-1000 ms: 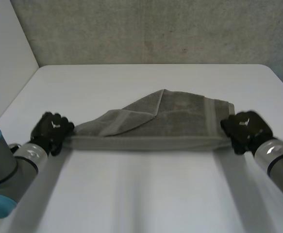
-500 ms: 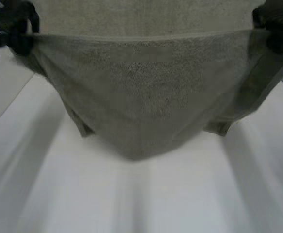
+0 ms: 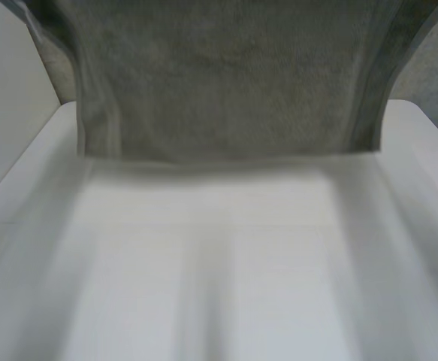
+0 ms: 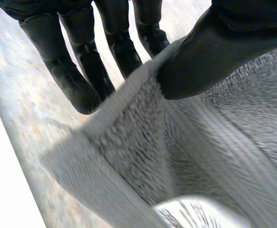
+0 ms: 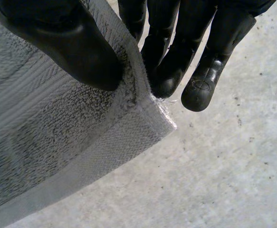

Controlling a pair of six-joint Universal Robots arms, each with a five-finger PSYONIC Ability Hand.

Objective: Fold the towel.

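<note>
Left hand (image 4: 209, 61): thumb and fingers pinched on the upper left corner of the towel (image 3: 226, 83), which a second ago it held low at the tabletop (image 3: 219, 271). Towel: lifted from the tabletop's middle, where it lay bunched, now hanging spread and flat over the far half, lower hem level. Right hand (image 5: 71, 47): clamped on the upper right corner; the cloth is judged straightened and ready to be laid down and folded.
</note>
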